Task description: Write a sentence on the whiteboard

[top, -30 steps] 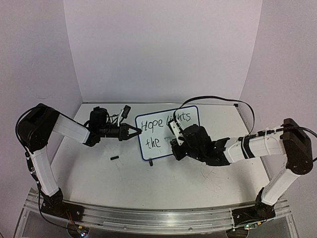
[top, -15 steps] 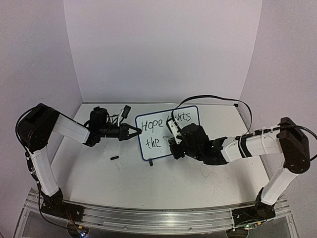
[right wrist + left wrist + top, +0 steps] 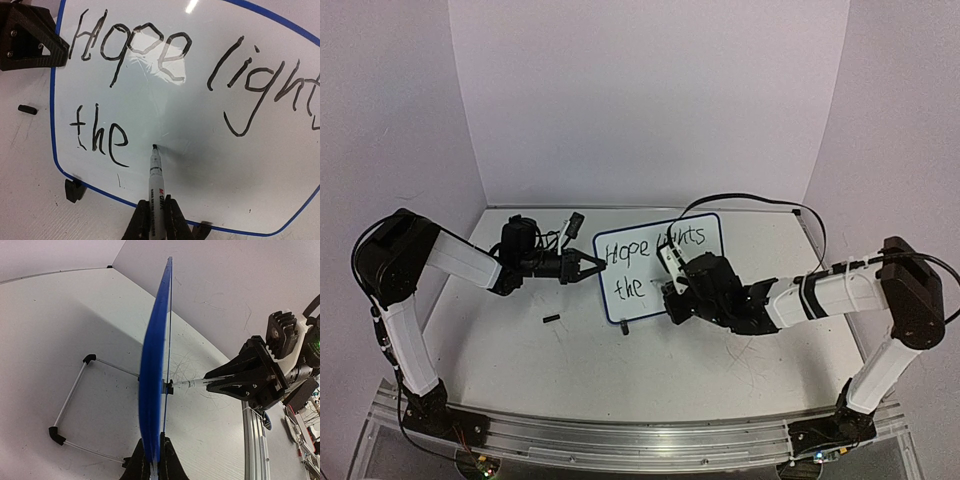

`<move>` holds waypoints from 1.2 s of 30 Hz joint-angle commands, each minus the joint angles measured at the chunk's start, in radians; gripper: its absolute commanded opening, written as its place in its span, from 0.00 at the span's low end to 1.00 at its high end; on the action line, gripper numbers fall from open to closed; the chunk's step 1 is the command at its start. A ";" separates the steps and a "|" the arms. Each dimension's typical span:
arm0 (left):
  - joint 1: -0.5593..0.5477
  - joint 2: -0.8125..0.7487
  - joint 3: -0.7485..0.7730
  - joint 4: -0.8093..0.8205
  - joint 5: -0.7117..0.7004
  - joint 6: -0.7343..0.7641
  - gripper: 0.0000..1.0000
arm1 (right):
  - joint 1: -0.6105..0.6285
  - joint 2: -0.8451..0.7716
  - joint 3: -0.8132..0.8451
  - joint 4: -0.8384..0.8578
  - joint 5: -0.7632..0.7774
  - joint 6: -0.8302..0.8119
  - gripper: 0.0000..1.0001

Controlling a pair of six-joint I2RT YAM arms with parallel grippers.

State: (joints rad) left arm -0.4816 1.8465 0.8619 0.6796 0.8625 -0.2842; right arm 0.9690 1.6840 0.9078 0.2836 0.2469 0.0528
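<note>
The whiteboard (image 3: 640,272) stands near the middle of the table (image 3: 620,380), about midway between its left and right edges. It is propped nearly upright on its wire stand (image 3: 75,390), writing face turned toward the right arm. It already reads "Hope lights" on the top line and "the" below.

The left gripper (image 3: 592,264) has its jaws closed on the board's left rim, pinching the blue edge. This grip seems meant to brace the light board so the pen's pressure does not push it back or tip it on its thin stand.

The right gripper (image 3: 156,220) is clamped on a black-tipped marker (image 3: 156,172), held by the barrel with the nib pointing away from the wrist. The nib touches the white surface just right of "the", on the same line, which suggests the next word is about to begin there; the sentence looks unfinished.

A small black piece (image 3: 551,320), possibly the marker's cap, lies on the table nearer the left edge, apart from the board.
</note>
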 commanded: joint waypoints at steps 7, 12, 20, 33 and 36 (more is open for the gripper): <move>-0.014 0.008 0.005 -0.098 -0.045 0.066 0.00 | 0.026 -0.007 -0.053 -0.014 0.024 0.066 0.00; -0.015 0.009 0.007 -0.101 -0.045 0.065 0.00 | 0.025 0.009 -0.022 -0.007 0.063 0.057 0.00; -0.015 0.008 0.005 -0.102 -0.047 0.068 0.00 | 0.023 0.003 0.013 0.015 0.062 0.023 0.00; -0.016 0.006 0.008 -0.104 -0.047 0.069 0.00 | 0.016 0.003 0.037 0.024 0.067 0.014 0.00; -0.016 0.005 0.007 -0.105 -0.049 0.071 0.00 | 0.011 0.025 0.054 0.024 0.063 0.010 0.00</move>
State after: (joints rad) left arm -0.4822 1.8465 0.8635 0.6775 0.8621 -0.2836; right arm 0.9871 1.6781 0.9049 0.2836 0.2926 0.0748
